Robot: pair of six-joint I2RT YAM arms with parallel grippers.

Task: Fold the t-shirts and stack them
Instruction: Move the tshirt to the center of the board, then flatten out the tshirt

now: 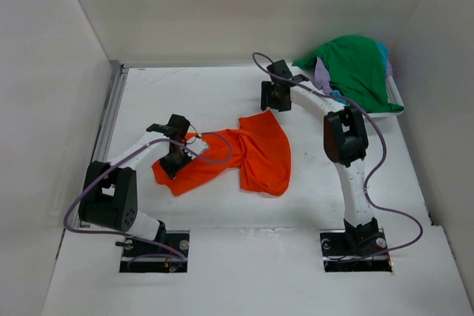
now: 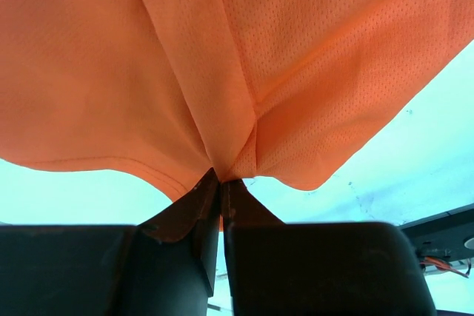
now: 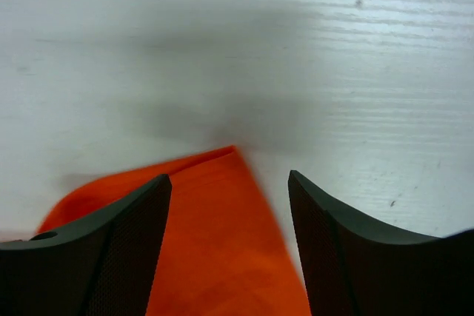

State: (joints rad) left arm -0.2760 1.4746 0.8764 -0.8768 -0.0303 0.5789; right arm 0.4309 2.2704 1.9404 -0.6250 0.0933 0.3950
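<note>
The white table (image 1: pixel 222 94) fills the overhead frame; an orange t-shirt (image 1: pixel 259 157) lies crumpled at its centre, trailing toward the lower left; a dark green t-shirt (image 1: pixel 355 68) is heaped at the upper right over lavender cloth (image 1: pixel 321 75) and teal cloth (image 1: pixel 383 51); the left gripper (image 2: pixel 221 183), centre-left, is pinched tight on the orange t-shirt's edge; the right gripper (image 3: pixel 229 175), jaws spread wide and holding nothing, hangs over the shirt's upper corner.
</note>
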